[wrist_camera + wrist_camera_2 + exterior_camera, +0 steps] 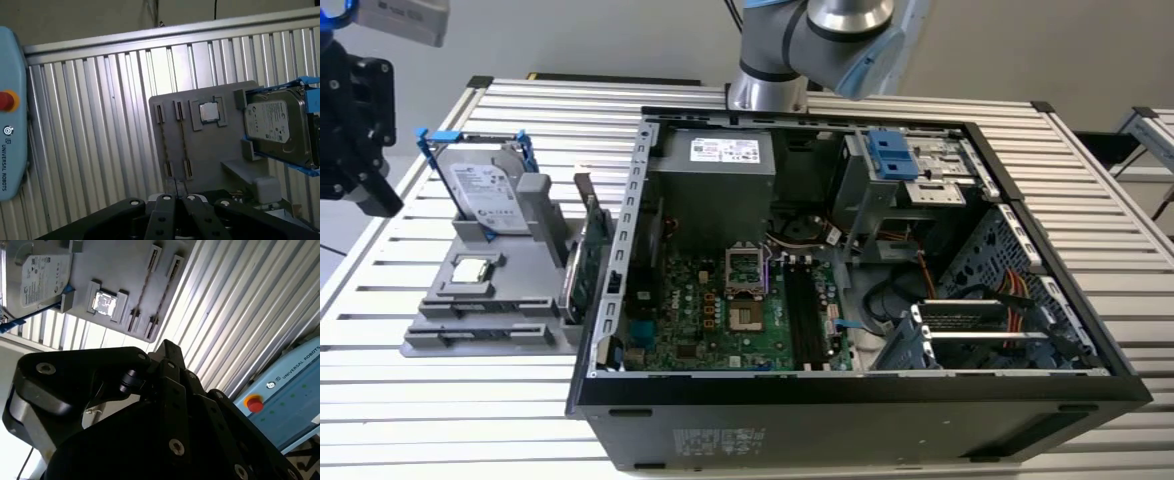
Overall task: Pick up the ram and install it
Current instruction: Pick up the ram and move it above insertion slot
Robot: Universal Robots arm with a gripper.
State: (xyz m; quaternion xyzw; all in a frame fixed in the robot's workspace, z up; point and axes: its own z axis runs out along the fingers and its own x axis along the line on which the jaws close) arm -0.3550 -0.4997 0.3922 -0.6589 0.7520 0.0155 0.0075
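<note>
black gripper point(177, 198) links sit closest to the lens in both wrist views, and the two fingers are drawn together at the tips with nothing between them. in the second wrist view they narrow to a single point. in the exterior view the gripper hangs in the air at the exterior view's left, above the table's edge and touching nothing.

beyond the fingertips lies a grey fixture point(227, 150) on the slatted metal table point(100, 125). two long slots run side by side on it, each holding a thin dark strip seen edge-on. i take the ram point(182, 142) to be such a strip, well apart from the gripper, but its chips cannot be made out and i cannot tell the two strips apart. beside the slots a square processor point(209, 112) sits in its pocket, and past that a hard drive point(275, 127) in a blue frame, cut off at the picture's edge.

the gripper body hides the near side of the fixture in the first wrist view. in the exterior view a green card point(602, 250) stands on edge between the fixture and the open computer case point(854, 395), its lower part hard to read. the motherboard point(720, 320) lies flat inside the case. the arm point(834, 40) is cut off above. a pale blue pendant point(11, 130) with a red button is partly out of frame.
</note>
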